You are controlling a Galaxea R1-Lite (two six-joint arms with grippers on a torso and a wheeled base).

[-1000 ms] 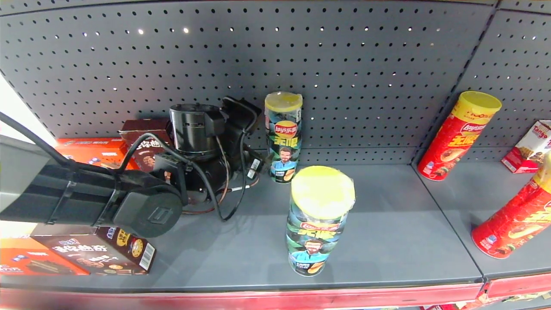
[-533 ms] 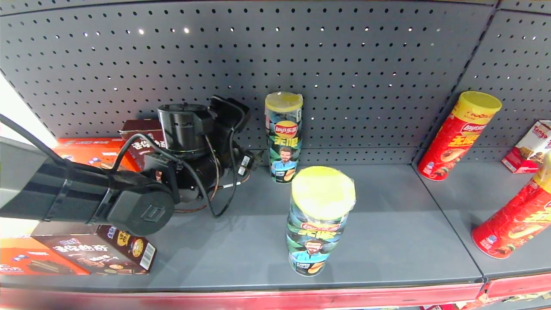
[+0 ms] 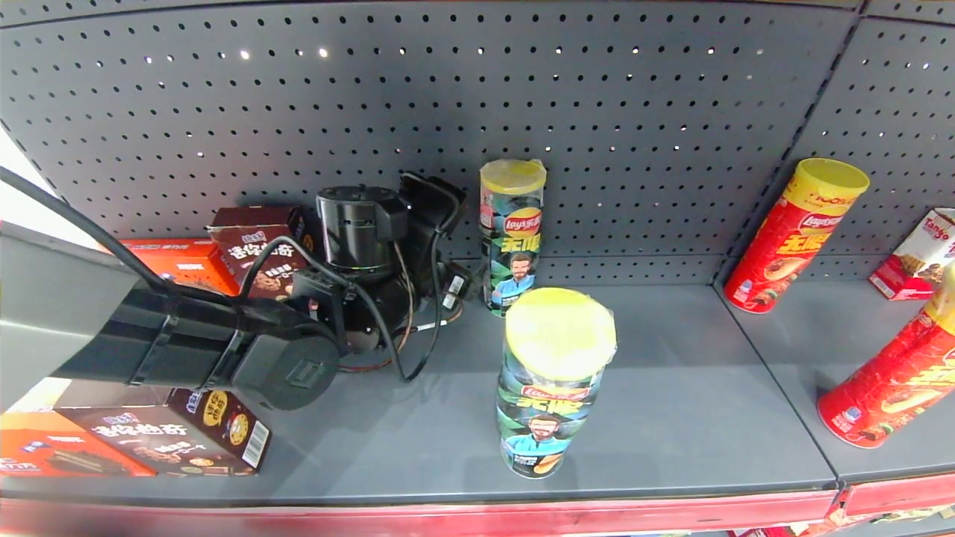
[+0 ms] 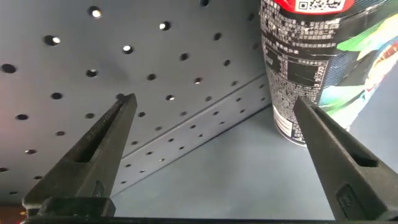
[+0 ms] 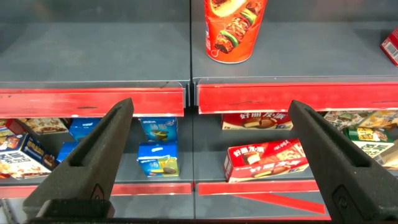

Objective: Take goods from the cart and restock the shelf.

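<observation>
Two green-and-black chip cans with yellow lids stand upright on the grey shelf (image 3: 671, 403). One can (image 3: 512, 235) is at the back by the pegboard, the other (image 3: 556, 380) nearer the front edge. My left arm's wrist (image 3: 358, 246) lies over the shelf just left of the back can. In the left wrist view my left gripper (image 4: 214, 102) is open, with nothing between its fingers. The back can (image 4: 311, 62) stands right at one fingertip (image 4: 305, 109), off to the side of the gap. My right gripper (image 5: 211, 107) hangs open in front of lower shelves.
Brown cookie boxes (image 3: 261, 250) (image 3: 164, 440) and orange boxes (image 3: 179, 261) lie behind and in front of the arm. Two red chip cans (image 3: 794, 235) (image 3: 888, 380) stand upright on the right-hand section. The perforated back wall (image 3: 597, 112) closes the rear. Red-edged lower shelves (image 5: 186, 93) hold boxes.
My left arm drew slightly left, then swung right. The back can now stands a little farther right along the pegboard. The front can has not moved.
</observation>
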